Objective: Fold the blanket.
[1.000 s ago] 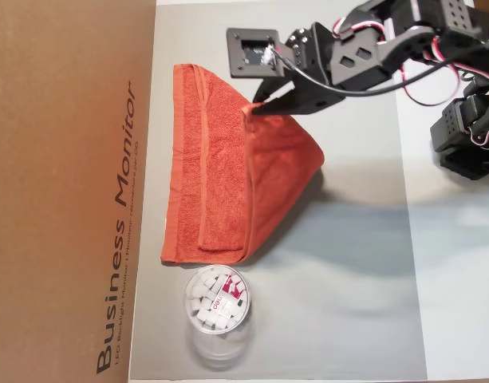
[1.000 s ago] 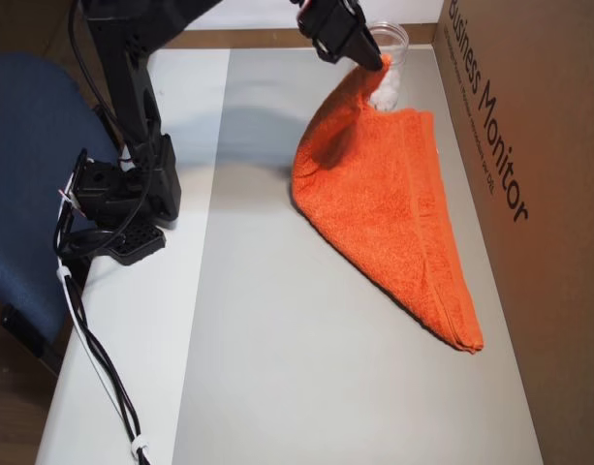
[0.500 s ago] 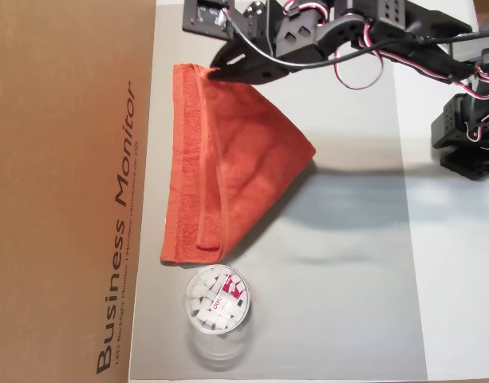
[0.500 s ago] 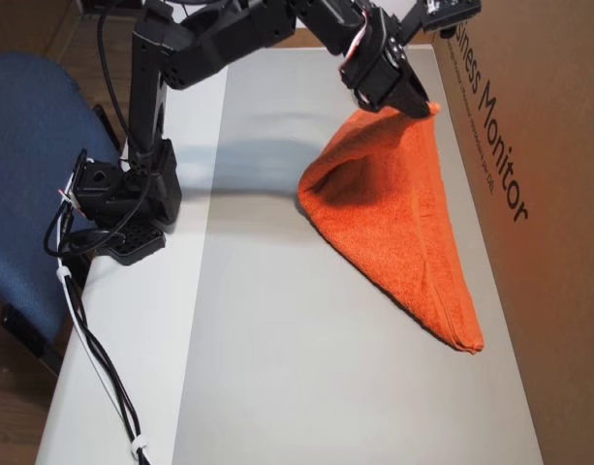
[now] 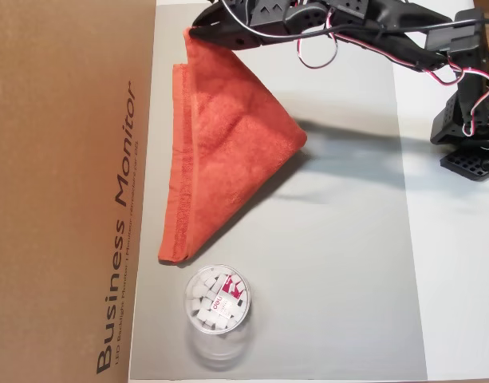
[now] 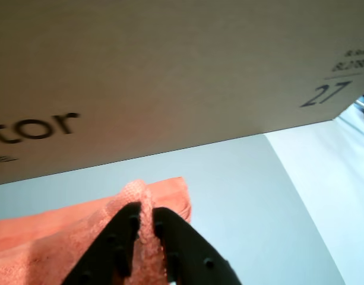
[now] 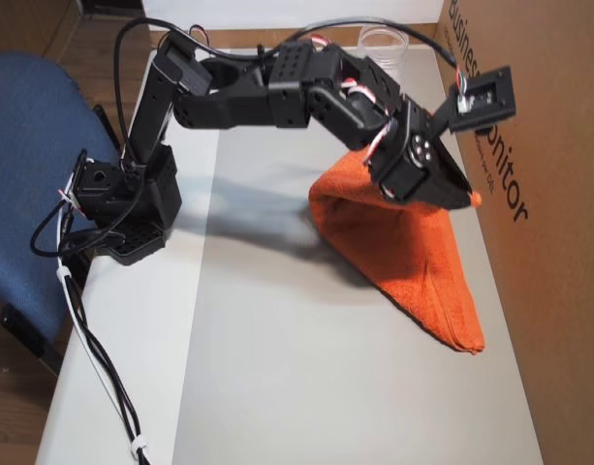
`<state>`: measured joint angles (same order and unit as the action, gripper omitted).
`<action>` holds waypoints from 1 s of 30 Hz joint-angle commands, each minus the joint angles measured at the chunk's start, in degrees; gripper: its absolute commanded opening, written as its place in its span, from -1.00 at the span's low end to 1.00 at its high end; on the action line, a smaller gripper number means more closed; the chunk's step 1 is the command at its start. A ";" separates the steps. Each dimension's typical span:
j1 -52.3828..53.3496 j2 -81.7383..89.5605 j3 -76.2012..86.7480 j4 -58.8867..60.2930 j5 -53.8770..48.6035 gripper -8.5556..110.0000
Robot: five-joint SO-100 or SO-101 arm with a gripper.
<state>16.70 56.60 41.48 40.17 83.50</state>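
Blanket: we are seeing the blanket lying on the grey mat, doubled over into a rough triangle. Its long hemmed edge is running just beside the cardboard box, and its rounded fold is bulging out toward the middle of the mat.

Cardboard box: we are reading "Business Monitor" in dark print along the cardboard box in both overhead views. A line of smaller print is sitting beside it, too fine to read. In the wrist view we are making out "tor" and the number "27" on the box.

Jar: we are looking at a clear round jar standing on the mat, near the blanket's pointed end but not touching it. It is holding small white blocks and a white slip with red print; the lettering is too small to read.

Pincer: we are finding the gripper pinching one corner of the blanket, with its black fingers closed tight on a ridge of cloth. That corner is sitting at the box-side top end of the blanket, close to the box wall.
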 commanded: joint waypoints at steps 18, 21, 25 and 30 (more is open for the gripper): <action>6.42 -10.72 -2.64 -17.49 0.26 -0.86; 5.80 -10.28 -2.29 -15.29 0.26 -0.85; 4.31 -9.93 -2.37 -8.96 0.26 -0.85; 3.52 -6.59 -2.20 0.18 0.35 -0.80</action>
<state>20.21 44.82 41.40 36.56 83.58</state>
